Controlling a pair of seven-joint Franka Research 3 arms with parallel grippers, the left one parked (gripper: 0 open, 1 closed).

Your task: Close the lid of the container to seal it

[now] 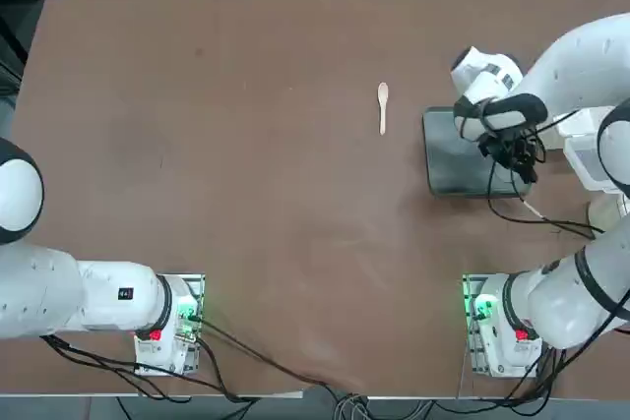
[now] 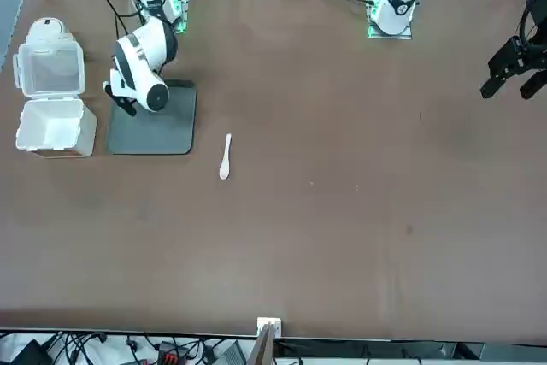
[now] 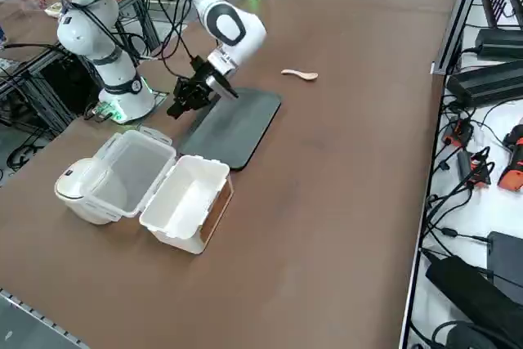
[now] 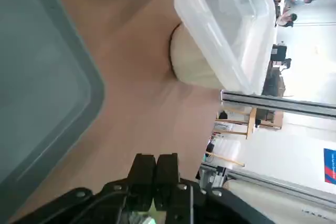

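The container, a small translucent white box, stands open on the brown table with its lid folded back flat beside it. In the front view the container and lid sit at the far left. My right gripper hangs low over the table by the edge of a dark grey tray, a short way from the lid. In the wrist view its fingers are pressed together with nothing between them, and the lid lies ahead of the right gripper.
A round off-white cup rests against the lid's outer edge. A small pale spoon lies on the table past the tray. Cables trail from the right arm's wrist.
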